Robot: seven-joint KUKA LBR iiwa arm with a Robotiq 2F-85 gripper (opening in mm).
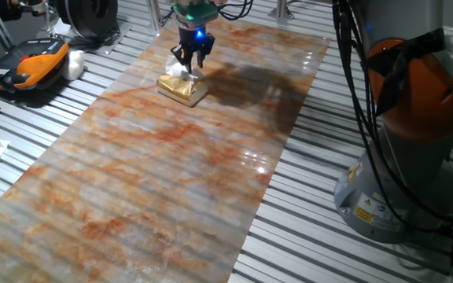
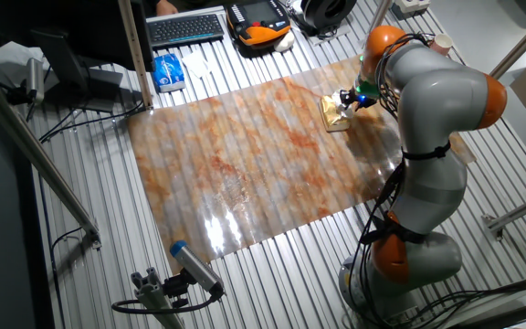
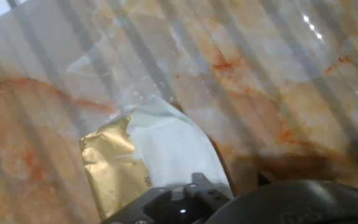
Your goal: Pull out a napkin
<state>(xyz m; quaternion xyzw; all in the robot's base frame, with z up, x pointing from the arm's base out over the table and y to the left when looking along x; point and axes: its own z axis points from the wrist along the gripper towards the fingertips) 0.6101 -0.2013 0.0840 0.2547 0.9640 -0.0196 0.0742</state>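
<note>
A small shiny gold box [image 1: 183,88] lies on the marbled orange mat [image 1: 171,173] near its far end. A white napkin [image 3: 173,146] rises out of the box [image 3: 107,165] toward the hand. My gripper [image 1: 192,64] hangs just above the box, and its fingers are partly open at the napkin's upper edge [image 1: 181,71]. In the other fixed view the gripper [image 2: 345,100] sits over the box [image 2: 336,117] at the mat's far right corner. The hand view hides the pinch point behind the gripper body.
An orange-and-black hand controller [image 1: 30,63] lies on the slatted table left of the mat. A keyboard [image 2: 185,27] and a blue packet [image 2: 167,71] lie beyond the mat. The arm's orange-and-grey base [image 1: 415,118] stands to the right.
</note>
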